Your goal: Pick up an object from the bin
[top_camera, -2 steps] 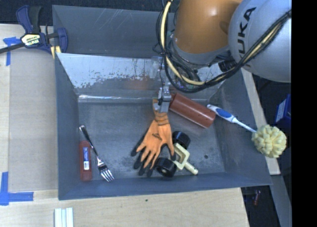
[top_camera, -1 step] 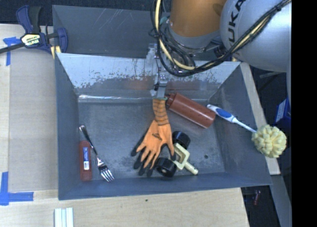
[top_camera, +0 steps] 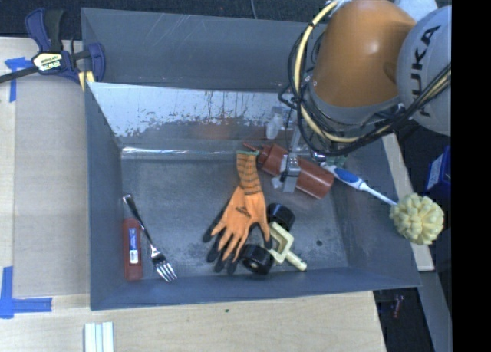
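Right beneath the pincer (top_camera: 288,174), at the back right of the bin (top_camera: 192,44), lies a brown cylinder (top_camera: 314,180), its long axis roughly left-right; whether the pincer is parted or clamped, I cannot tell.

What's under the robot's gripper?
A brown cylinder lies under the gripper, next to the orange glove. The gripper covers its middle, so that part is hidden.

Robotics laboratory test cell; grey metal bin (top_camera: 100,212) with scuffed walls; KUKA-branded arm (top_camera: 430,44) with orange cover (top_camera: 357,44) and looped cables (top_camera: 307,113); unrelated sample objects inside: orange glove (top_camera: 244,216), fork (top_camera: 149,243).
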